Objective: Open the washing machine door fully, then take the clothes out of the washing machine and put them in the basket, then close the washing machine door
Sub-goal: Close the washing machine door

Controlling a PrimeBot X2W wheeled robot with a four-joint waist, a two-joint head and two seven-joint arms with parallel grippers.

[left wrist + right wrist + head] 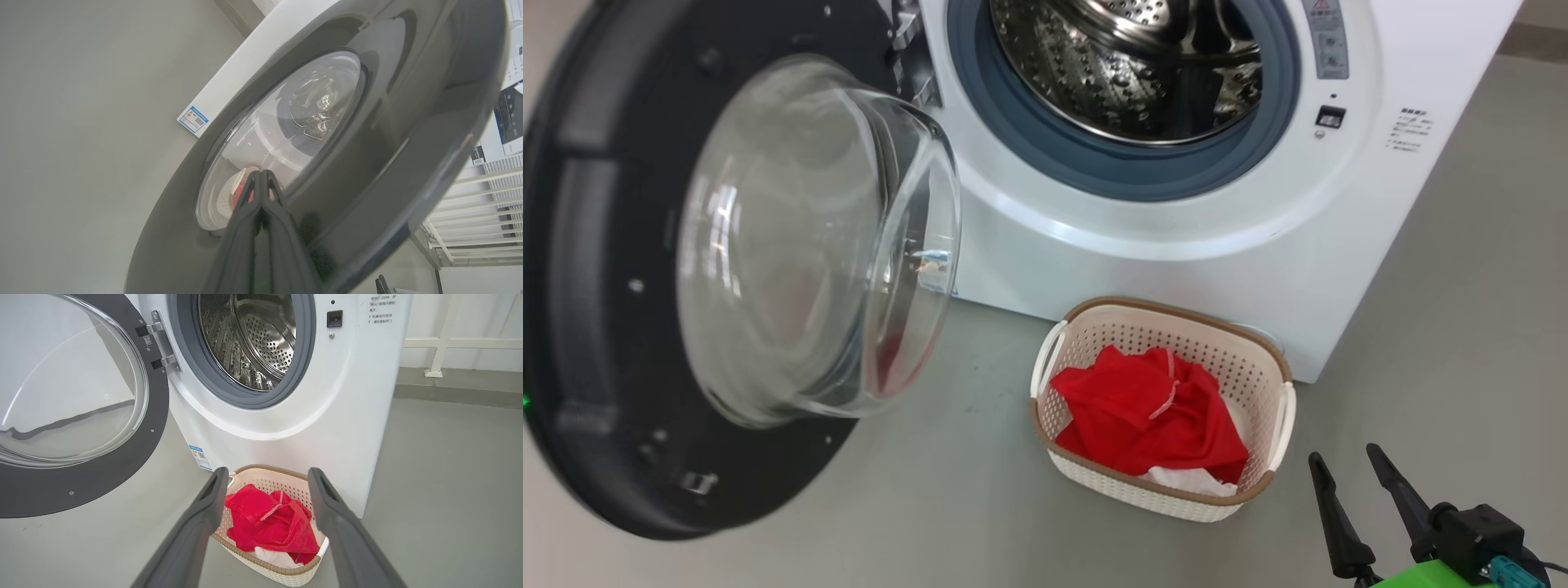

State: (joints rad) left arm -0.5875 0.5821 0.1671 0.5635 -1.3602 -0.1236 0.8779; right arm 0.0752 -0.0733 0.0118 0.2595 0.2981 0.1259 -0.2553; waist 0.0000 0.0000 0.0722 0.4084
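While the washing machine door [596, 343] stands wide on your left, left pincer [260, 175] pressed together by its glass, right pincer [1343, 456] gapes just right of the basket [1176, 309] holding the clothes [1143, 408].

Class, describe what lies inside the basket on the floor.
Crumpled red clothes fill the basket, with white fabric showing under them at its nearer rim. Its floor is covered, so anything beneath cannot be seen.
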